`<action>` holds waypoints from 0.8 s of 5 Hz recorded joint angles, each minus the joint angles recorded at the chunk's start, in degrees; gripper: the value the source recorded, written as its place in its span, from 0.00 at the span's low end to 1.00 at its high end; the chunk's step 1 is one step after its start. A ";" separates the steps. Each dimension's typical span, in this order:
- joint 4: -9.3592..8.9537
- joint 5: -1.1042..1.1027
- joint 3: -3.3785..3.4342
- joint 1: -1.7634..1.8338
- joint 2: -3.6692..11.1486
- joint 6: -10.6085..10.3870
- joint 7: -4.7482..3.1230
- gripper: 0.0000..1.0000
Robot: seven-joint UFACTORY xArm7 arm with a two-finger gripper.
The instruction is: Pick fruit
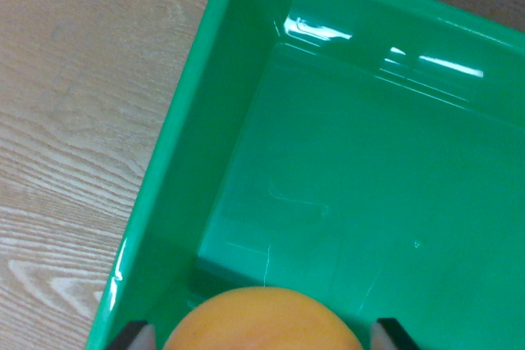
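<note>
One fruit (264, 321), orange, approx round, sitting between the fingers at the bottom edge (only its top shows, rest cut off by the frame). Two fingers (136, 336) in view, one each side of the fruit, just the tips visible. One bin (176, 153), green plastic, ahead of and beneath the fingers, w/ two walls and one corner showing. One table (82, 120), wood-grain, outside the bin beyond the finger on the wrist view's left. No. of other fruit in the bin: zero visible.

Pale grey wood-grain tabletop (74, 120), visible along the wrist view's left and top, evenly lit
</note>
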 joint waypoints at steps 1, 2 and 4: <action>0.00 0.00 0.00 0.00 0.00 0.00 0.00 1.00; 1.30 0.05 -0.02 -0.03 -0.70 2.00 0.01 1.00; 2.45 0.10 -0.04 -0.05 -1.33 3.77 0.03 1.00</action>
